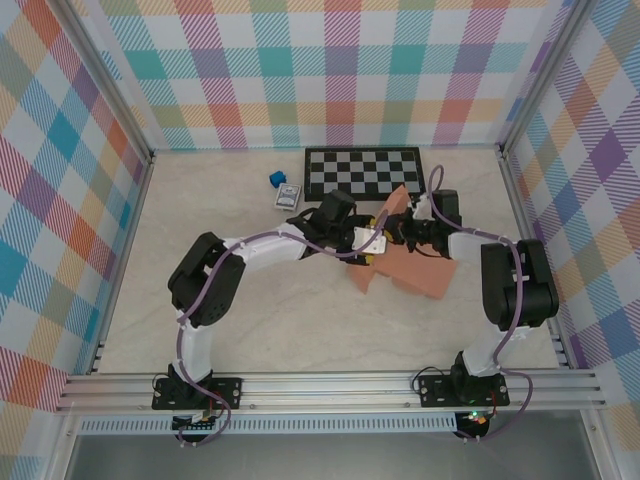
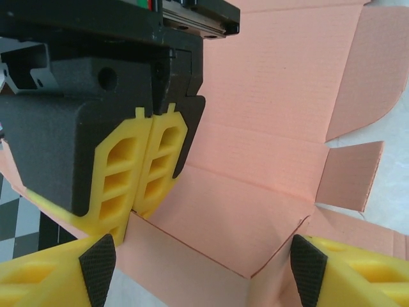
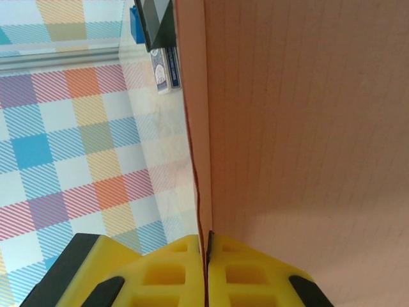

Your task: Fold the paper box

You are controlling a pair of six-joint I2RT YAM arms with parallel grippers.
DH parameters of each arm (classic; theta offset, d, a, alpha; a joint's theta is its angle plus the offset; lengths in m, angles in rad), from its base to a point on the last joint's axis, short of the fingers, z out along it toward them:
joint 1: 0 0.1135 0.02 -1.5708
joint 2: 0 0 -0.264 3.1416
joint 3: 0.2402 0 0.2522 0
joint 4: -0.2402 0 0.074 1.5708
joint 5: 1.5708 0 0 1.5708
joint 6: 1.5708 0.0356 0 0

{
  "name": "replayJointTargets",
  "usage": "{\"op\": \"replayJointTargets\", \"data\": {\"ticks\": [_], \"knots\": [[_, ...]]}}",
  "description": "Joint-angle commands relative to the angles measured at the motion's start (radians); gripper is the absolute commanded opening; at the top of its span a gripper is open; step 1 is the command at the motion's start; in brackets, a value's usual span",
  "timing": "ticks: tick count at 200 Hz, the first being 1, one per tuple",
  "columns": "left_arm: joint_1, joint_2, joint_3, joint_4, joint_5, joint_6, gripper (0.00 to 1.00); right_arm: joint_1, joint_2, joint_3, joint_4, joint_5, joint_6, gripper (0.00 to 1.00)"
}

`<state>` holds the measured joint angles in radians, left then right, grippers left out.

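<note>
The paper box [image 1: 425,272] is a salmon-orange cardboard sheet lying partly folded in the middle of the table, with both grippers at its left end. In the left wrist view, two of the box's [image 2: 268,160] walls stand up and meet at a corner. My left gripper [image 2: 203,272] is open. Its black pads [image 2: 99,268] stand just outside those raised walls. My right gripper [image 2: 131,214] is shut on the edge of one upright wall. The right wrist view shows that thin edge of the box [image 3: 300,128] pinched between the yellow fingers of my right gripper [image 3: 206,246].
A black-and-white checkerboard [image 1: 363,172] lies at the back of the table. A tiny blue cube [image 1: 275,179] and a small blue-and-white card pack [image 1: 289,196] sit to its left. Plaid walls enclose the table on three sides.
</note>
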<state>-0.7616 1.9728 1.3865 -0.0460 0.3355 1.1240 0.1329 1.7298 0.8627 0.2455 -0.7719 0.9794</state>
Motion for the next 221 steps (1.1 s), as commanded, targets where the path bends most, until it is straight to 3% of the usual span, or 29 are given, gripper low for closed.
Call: {"op": "replayJointTargets", "data": {"ticks": [1,60,106,153,221], "knots": [[0.001,-0.118,-0.046,-0.001,0.047,-0.068,0.75,0.005,0.011,-0.011,0.044,-0.051,0.002,0.07],[0.064,-0.359,-0.184,-0.095,0.154,-0.221,0.8,-0.006,-0.002,-0.039,0.1,-0.073,-0.005,0.06],[0.142,-0.441,-0.443,0.094,0.137,-0.36,0.81,-0.032,0.004,-0.096,0.226,-0.129,0.012,0.05],[0.079,-0.304,-0.508,0.394,0.009,-0.561,0.82,-0.086,-0.002,-0.135,0.273,-0.189,0.007,0.05],[-0.034,-0.097,-0.385,0.571,-0.025,-0.666,0.82,-0.111,-0.01,-0.174,0.372,-0.215,0.048,0.04]]}}
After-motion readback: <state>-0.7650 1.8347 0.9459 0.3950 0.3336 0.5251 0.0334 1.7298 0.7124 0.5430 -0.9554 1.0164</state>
